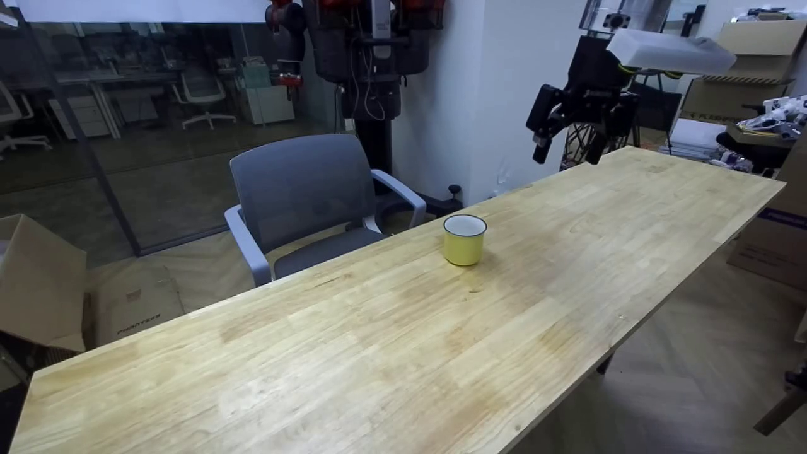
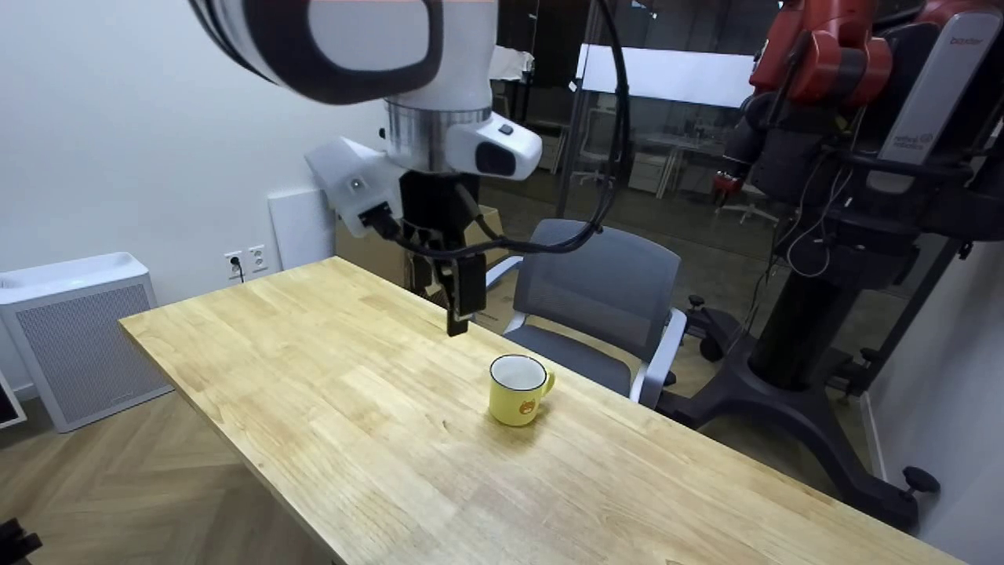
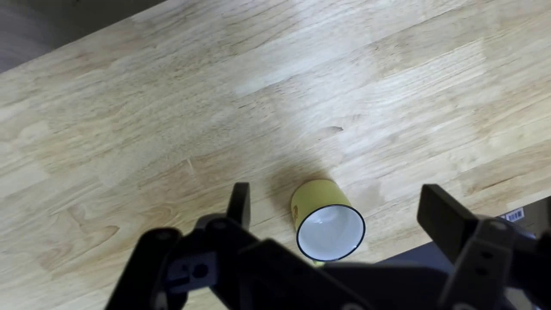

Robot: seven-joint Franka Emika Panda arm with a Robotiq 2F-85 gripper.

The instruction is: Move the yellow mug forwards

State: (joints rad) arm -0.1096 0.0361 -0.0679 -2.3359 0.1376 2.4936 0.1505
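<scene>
The yellow mug [image 1: 464, 250] stands upright on the long wooden table [image 1: 302, 372], near the edge by the chair. In an exterior view, the mug [image 2: 511, 405] shows a small orange face print and its handle toward the chair side. My gripper [image 1: 567, 154] is open, empty and well above the tabletop. It also shows in the other exterior picture [image 2: 461, 310], higher than the mug. In the wrist view, the mug [image 3: 320, 196] shows between the spread fingers of the gripper [image 3: 335, 191], below and apart from them. Its handle is mostly hidden there.
A grey office chair [image 1: 306, 189] stands close against the table's long edge, and it also shows in an exterior view [image 2: 600, 271]. A red and black robot [image 2: 847, 157] stands behind it. Cardboard boxes [image 1: 756, 69] are beyond the table's far end.
</scene>
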